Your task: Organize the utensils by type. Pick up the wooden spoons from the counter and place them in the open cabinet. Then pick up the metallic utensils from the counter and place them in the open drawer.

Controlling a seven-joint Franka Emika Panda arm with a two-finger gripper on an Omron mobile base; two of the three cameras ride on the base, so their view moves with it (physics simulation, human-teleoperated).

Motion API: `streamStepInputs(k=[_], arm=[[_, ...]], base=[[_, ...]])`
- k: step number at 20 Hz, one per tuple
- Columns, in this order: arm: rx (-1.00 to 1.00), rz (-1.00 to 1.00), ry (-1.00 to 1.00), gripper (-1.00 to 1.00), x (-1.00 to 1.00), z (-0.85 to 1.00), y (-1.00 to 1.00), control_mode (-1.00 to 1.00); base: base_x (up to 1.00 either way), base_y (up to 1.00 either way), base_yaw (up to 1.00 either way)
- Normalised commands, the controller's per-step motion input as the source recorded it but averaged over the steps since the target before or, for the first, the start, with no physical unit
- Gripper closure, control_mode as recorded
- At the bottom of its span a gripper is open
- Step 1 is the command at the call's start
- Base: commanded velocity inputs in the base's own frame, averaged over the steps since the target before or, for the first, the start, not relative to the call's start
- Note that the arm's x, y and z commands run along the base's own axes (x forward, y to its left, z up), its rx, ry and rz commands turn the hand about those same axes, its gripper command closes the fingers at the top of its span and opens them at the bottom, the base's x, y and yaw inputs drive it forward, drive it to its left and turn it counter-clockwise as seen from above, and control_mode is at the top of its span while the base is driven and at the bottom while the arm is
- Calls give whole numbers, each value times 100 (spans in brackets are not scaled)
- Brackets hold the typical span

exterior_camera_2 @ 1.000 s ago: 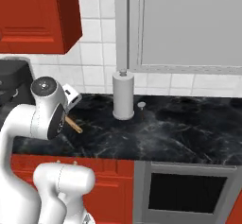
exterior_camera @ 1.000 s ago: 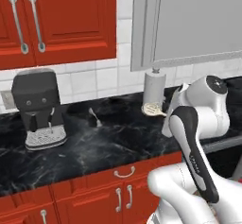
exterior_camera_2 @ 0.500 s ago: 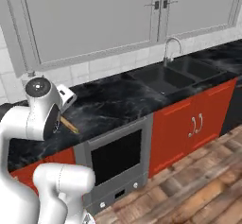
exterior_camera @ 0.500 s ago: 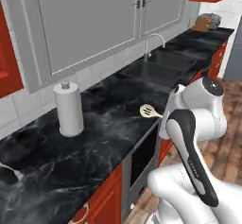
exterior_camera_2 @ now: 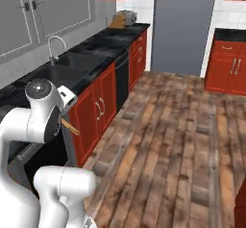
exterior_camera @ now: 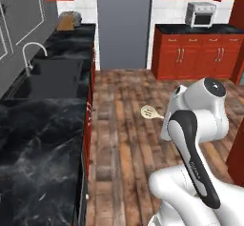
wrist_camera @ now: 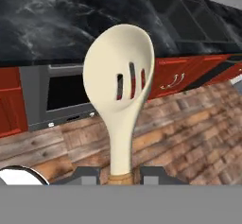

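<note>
A slotted wooden spoon (wrist_camera: 120, 83), pale bowl up, stands clamped by its handle in the gripper (wrist_camera: 121, 173), carried above the plank floor (exterior_camera_2: 173, 140) beside the black counter (exterior_camera: 43, 139) and sink (exterior_camera: 45, 77). Getting it to the open cabinet likely calls for a steady, level carry, keeping the long bowl clear of door edges.

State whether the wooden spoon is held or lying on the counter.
Held: the pincer grips the wooden spoon by its handle, bowl raised above the floor.
</note>
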Motion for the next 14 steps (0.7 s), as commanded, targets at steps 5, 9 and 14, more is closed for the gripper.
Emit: streamStepInputs(k=[5,9,14], arm=[[0,0,0,100,0,0,0,100],[0,0,0,100,0,0,0,100],[0,0,0,100,0,0,0,100]], base=[[3,-24,-96],[35,-12,-76],[91,4,-36]])
